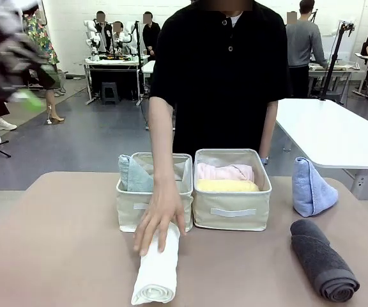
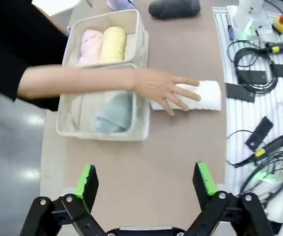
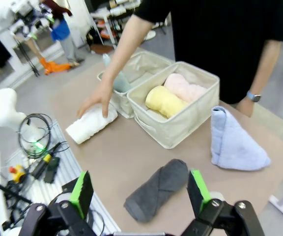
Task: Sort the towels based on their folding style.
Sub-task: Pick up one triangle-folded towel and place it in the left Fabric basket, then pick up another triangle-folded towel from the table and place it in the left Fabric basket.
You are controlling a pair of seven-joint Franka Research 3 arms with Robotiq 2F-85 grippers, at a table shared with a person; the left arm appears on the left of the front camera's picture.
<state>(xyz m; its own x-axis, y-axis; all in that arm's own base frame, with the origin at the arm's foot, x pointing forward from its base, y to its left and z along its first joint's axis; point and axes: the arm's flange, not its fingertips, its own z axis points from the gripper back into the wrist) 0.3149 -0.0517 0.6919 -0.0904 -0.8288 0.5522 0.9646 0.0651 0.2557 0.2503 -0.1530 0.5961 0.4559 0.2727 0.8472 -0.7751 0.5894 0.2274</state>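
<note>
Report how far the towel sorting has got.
Done: the pink rolled terry towel and yellow rolled towel lie in one beige fabric bin, the pale green cone-folded towel in the other bin. In hand: the person's hand rests on the white rolled towel before the bins. Remaining: the light blue cone-folded towel and dark grey rolled towel, loose on the table. The robot's left hand and right hand hang open, empty.

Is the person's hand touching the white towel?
Touching. The front view shows the hand lying flat on the white towel, covering its far end with no gap.

grey roll [image 3: 157, 189] lying flat | blue cone [image 3: 235, 145] beside bin [image 3: 178, 129] (not touching)
</note>
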